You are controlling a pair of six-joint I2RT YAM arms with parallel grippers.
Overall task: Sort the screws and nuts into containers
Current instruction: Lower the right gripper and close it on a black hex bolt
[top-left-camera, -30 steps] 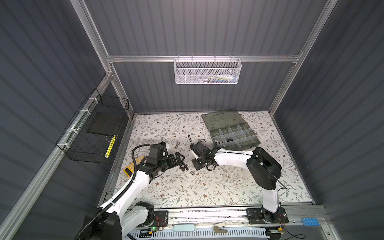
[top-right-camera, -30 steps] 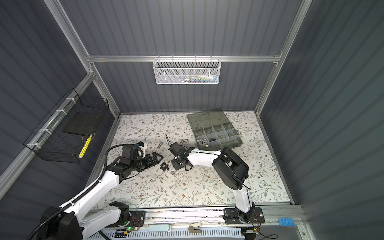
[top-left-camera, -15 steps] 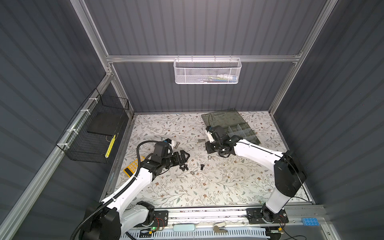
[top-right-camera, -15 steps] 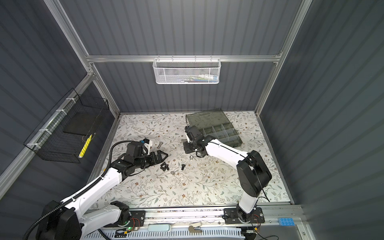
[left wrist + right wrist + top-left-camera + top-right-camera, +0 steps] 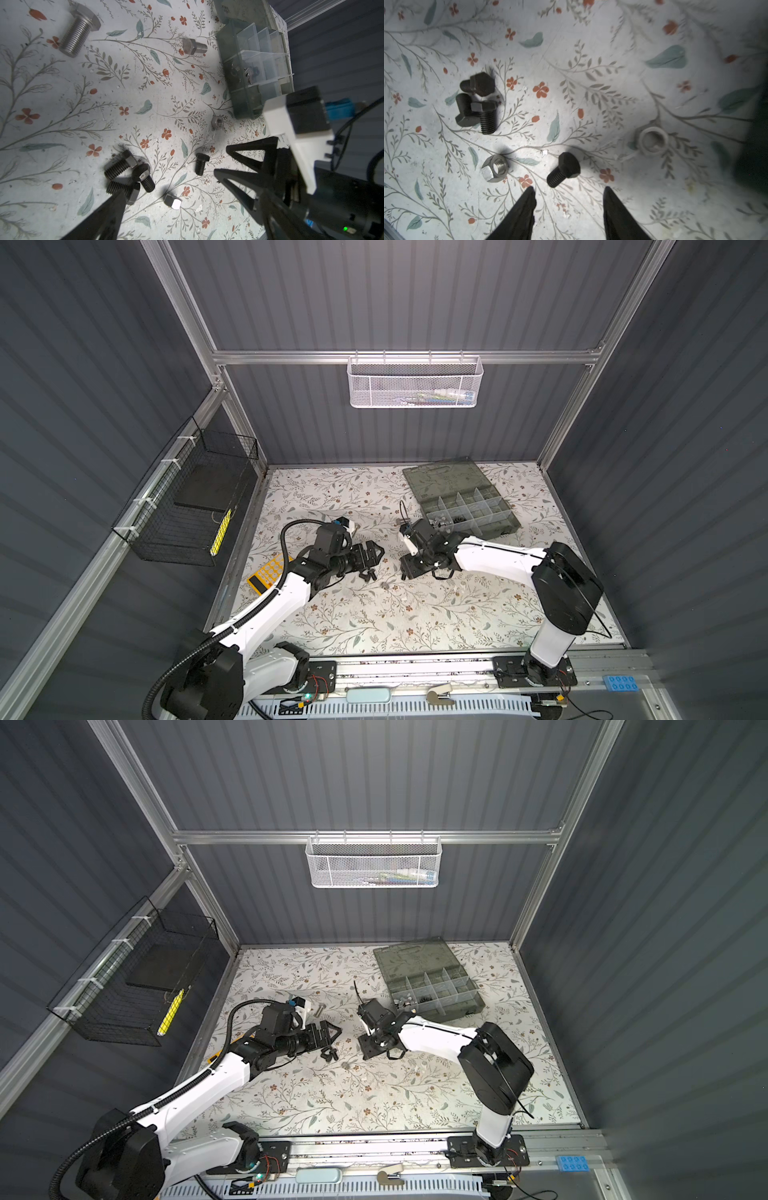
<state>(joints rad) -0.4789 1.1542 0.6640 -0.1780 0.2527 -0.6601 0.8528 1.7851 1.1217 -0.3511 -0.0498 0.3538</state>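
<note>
Loose screws lie on the floral mat between my grippers: three black ones in a heap (image 5: 477, 101) (image 5: 368, 574), a single black one (image 5: 563, 169) (image 5: 201, 163), and two silver ones (image 5: 79, 33) (image 5: 194, 46). Silver nuts (image 5: 495, 168) (image 5: 217, 122) lie among them. My right gripper (image 5: 568, 191) (image 5: 409, 568) is open and empty, with the single black screw just beyond its tips. My left gripper (image 5: 187, 199) (image 5: 376, 549) stands wide open over a silver nut (image 5: 173, 201), holding nothing. The containers (image 5: 498, 531) (image 5: 469, 1006) at the back right hold a few small metal parts.
The case's open lid (image 5: 449, 477) lies flat behind the compartments. A yellow calculator (image 5: 270, 572) lies by the left arm. A black wire basket (image 5: 195, 506) hangs on the left wall and a white mesh basket (image 5: 415, 381) on the back rail.
My right gripper went from the loose screws to the organizer's near edge, then came back to the screws, and has opened. The left arm has hardly moved.
</note>
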